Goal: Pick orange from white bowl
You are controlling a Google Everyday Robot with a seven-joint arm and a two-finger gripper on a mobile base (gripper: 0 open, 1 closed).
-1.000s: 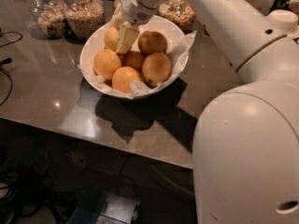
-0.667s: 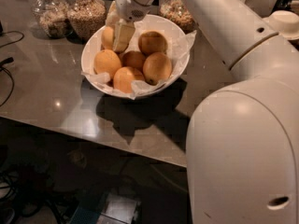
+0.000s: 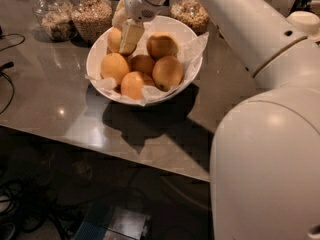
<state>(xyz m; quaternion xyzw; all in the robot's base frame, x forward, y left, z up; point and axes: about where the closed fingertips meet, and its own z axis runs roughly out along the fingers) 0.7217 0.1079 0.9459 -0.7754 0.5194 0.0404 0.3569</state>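
Camera view: the pincer [image 3: 126,34] is seen inside the white bowl [image 3: 91,59], with the orange [image 3: 113,40] pressed against its left side; whether it is clamped cannot be told.

one high view beside the arm [image 3: 240,29], looking down close; hand [image 3: 129,38] over white bowl [image 3: 94,51]
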